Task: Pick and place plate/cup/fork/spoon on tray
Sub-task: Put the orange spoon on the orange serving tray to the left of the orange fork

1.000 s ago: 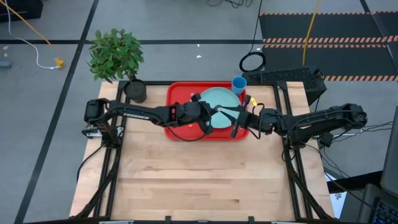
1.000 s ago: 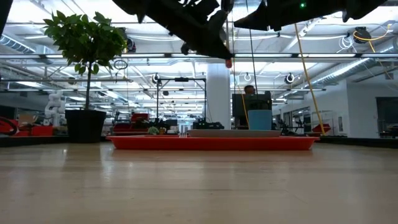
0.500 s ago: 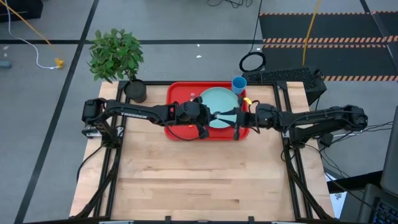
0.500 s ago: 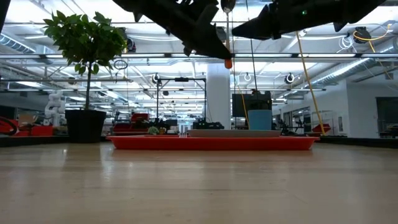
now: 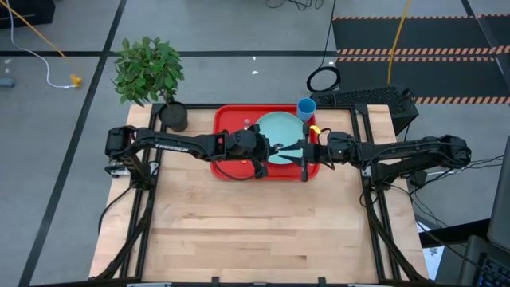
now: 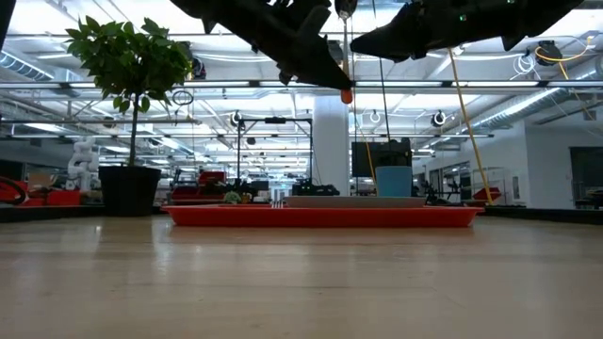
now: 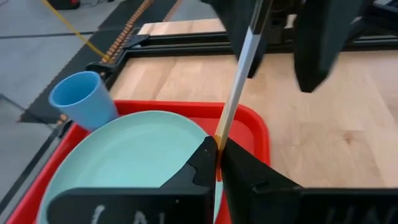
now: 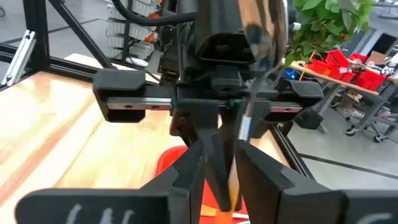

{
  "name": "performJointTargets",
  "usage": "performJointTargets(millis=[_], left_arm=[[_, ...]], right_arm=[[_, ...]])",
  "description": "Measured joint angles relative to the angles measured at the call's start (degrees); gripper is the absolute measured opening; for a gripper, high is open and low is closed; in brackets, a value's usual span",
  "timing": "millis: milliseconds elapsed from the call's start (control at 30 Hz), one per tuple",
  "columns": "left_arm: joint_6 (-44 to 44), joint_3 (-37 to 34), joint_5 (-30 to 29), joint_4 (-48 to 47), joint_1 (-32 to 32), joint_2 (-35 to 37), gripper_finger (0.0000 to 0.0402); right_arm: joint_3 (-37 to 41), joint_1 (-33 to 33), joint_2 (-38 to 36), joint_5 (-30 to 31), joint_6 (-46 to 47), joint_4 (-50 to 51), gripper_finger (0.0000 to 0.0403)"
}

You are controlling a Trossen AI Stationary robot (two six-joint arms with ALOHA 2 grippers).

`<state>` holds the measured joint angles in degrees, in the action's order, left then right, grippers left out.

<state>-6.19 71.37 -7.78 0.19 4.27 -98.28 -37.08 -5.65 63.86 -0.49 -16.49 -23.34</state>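
The red tray (image 5: pixel 227 167) lies at the table's far middle, with the teal plate (image 5: pixel 283 127) lying flat in it. The blue cup (image 5: pixel 306 108) stands upright at the tray's far right corner. It also shows in the left wrist view (image 7: pixel 84 99). My left gripper (image 5: pixel 277 151) is shut on the spoon (image 6: pixel 345 56), high above the tray. My right gripper (image 5: pixel 296 151) is open and faces it. Its fingers (image 7: pixel 314 43) stand on either side of the spoon's silver shaft (image 7: pixel 245 56). The spoon's bowl (image 8: pixel 264 31) is uppermost. I cannot make out the fork. My left gripper pinches the spoon's orange handle (image 7: pixel 218 144) between its two fingers, which slant down from the table's left. The spoon stands about upright and is lifted clear of the tray. Its orange end (image 6: pixel 346 95) sticks out below the fingers. I cannot tell whether my right gripper touches the shaft.
A potted plant (image 5: pixel 151 76) in a dark pot (image 5: pixel 173 116) stands at the table's far left, beside the tray. Bare wooden tabletop (image 5: pixel 255 231) stretches from the tray to the near edge. Dark equipment (image 5: pixel 374 100) sits past the far right corner.
My right gripper has come down a little and toward the near edge, turning. The spoon has stayed upright at the same height.
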Motion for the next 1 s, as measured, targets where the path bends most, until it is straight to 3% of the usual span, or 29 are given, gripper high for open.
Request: performJointTargets(millis=[400, 733, 867, 1000], left_arm=[[-1.2, 0.02, 5.11, 3.65, -0.26, -0.02, 0.001], [-1.68, -0.02, 5.26, 4.21, -0.23, -0.04, 0.0016], [-1.62, -0.02, 5.26, 4.46, -0.25, -0.02, 0.0007], [0.91, -0.02, 4.36, 5.08, -0.26, -0.02, 0.0045]], right_arm=[[0.0, 0.0, 0.02, 0.09, 1.07, -0.37, 0.008], [-0.04, 0.11, 3.69, -1.14, 0.9, -3.53, 0.0007], [-0.04, 0.13, 3.32, -1.13, 0.9, -3.52, 0.001], [-0.04, 0.11, 3.19, -1.1, 0.71, -3.66, 0.0003]])
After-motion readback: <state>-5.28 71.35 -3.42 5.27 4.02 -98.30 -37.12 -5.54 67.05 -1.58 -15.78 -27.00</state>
